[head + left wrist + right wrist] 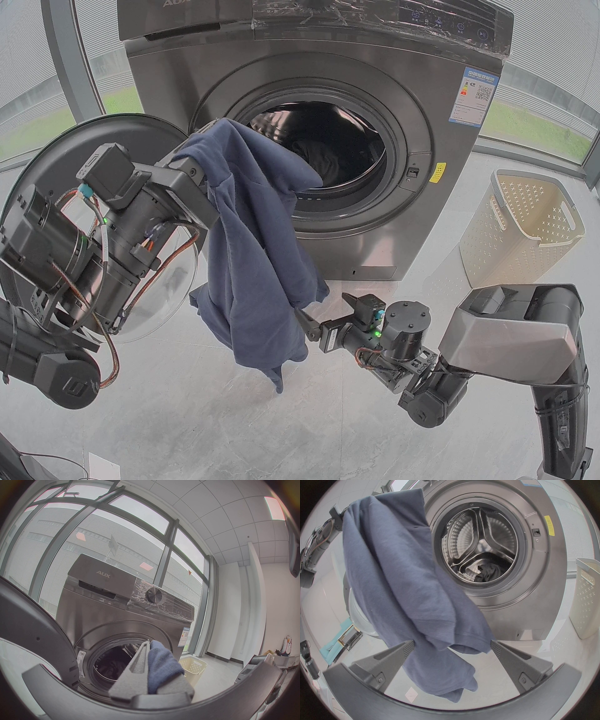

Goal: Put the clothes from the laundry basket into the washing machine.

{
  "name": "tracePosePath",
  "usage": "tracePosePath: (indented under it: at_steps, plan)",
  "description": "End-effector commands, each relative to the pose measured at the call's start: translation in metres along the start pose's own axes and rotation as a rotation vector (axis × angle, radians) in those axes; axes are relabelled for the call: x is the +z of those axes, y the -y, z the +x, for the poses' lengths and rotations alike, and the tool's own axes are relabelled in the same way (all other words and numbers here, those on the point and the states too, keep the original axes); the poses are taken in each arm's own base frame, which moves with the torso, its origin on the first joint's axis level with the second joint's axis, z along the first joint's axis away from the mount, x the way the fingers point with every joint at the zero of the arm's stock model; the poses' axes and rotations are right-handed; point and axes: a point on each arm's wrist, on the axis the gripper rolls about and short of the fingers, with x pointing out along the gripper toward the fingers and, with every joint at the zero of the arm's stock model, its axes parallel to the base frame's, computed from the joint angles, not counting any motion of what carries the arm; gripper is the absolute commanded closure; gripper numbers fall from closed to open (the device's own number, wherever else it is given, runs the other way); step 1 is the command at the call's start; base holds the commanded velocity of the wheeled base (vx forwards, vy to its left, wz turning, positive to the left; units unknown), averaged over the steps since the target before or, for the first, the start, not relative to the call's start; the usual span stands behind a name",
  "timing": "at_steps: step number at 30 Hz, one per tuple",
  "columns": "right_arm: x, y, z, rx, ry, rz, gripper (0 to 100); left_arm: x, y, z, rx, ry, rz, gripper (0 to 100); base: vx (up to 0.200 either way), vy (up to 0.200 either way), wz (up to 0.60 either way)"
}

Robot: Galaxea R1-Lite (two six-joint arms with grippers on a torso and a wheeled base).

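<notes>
A blue garment [256, 250] hangs from my left gripper [209, 134], which is shut on its top edge in front of the washing machine's [387, 206] open drum [325, 150]. In the left wrist view the blue cloth [161, 664] sits pinched between the fingers [134, 673]. My right gripper [303, 322] is open low beside the garment's lower part; in the right wrist view the cloth [409, 583] hangs between its spread fingers [390, 659]. Dark clothes [487, 572] lie inside the drum. The cream laundry basket [522, 225] stands on the floor to the right.
The machine's round door [81, 144] stands swung open on the left, behind my left arm. Pale floor tiles [250, 425] stretch in front of the machine. Windows run behind the machine.
</notes>
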Motion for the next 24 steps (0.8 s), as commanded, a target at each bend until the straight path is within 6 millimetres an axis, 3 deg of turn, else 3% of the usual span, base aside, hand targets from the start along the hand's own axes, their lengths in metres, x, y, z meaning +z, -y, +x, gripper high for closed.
tracePosePath:
  at_steps: [1, 11, 18, 24]
  plan:
    - [0.003, 0.018, 0.007, -0.047, 0.018, 0.002, 0, 0.001, 0.001, 0.0, -0.003, 0.002, -0.002, 100, 0.0, 0.0, 0.0]
    - [-0.019, 0.046, 0.025, -0.104, 0.007, -0.014, 0, 0.009, 0.004, -0.004, -0.038, 0.02, -0.005, 100, 0.0, 0.0, 0.0]
    - [-0.019, 0.046, 0.037, -0.094, 0.033, -0.029, 0, 0.014, 0.007, -0.006, -0.063, 0.029, -0.013, 100, 0.0, 0.0, 0.0]
    - [-0.02, 0.037, 0.035, -0.056, 0.039, -0.028, 0, 0.013, 0.008, -0.006, -0.064, 0.026, -0.014, 100, 0.0, 0.0, 0.0]
